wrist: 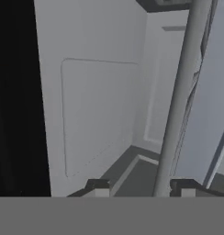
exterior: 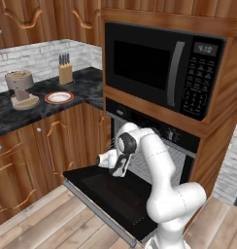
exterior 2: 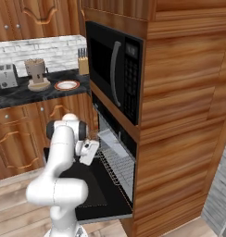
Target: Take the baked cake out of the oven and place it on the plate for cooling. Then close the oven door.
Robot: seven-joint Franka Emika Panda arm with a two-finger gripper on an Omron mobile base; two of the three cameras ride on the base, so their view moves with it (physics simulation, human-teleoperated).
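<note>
I am looking into the oven (exterior: 159, 146) with its oven door (exterior: 110, 194) dropped flat and the arm folded low over it, elbow high, wrist bent so the hand is pointing sideways into the cavity just above the wire rack (exterior 2: 118, 167). The gripper (wrist: 141, 189) is sitting at the mouth of the cavity with its tips spread well apart, and I am seeing nothing pinched between them; a grey rack rail is passing just ahead of the tips in the hand view.

I cannot pick out the baked cake on the rack from here; it may be hiding behind the wrist or deeper in the cavity, so I am treating its place as unknown within the oven. I am judging it as small, light and crumbly, soft enough to break under a hard squeeze, so I would be taking it gently across its short sides, low down, keeping it level.

The plate (exterior: 59, 97) is waiting on the black counter (exterior: 42, 104), near the front edge, between the coffee grinder (exterior: 22, 88) and the knife block (exterior: 65, 72), well apart from the oven.
</note>
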